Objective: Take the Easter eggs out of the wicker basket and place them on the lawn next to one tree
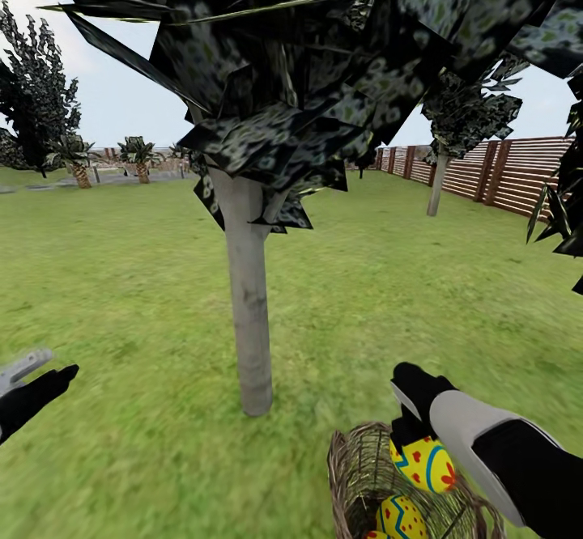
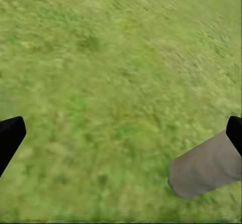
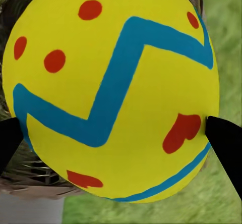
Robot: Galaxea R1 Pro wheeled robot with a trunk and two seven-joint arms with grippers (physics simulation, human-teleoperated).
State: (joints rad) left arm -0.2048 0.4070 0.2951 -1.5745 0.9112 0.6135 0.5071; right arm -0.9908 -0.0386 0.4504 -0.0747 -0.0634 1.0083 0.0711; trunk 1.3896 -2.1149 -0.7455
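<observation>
Lawn [image 1: 121,280] all round, grey-trunk tree [image 1: 249,312] dead ahead, wicker basket [image 1: 356,458] in the near foreground below R gripper. R gripper [image 1: 425,434] closed on one egg [image 1: 425,462] at the rim; 2 more eggs [image 1: 401,516] lie inside. L gripper [image 2: 121,133] spread wide, empty, over grass. I reckon step = 1st egg out; next: lift clear, set by trunk.

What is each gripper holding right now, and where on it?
Right gripper clamps an Easter egg across its lower sides, above the wicker basket. Left gripper is open, empty.
</observation>
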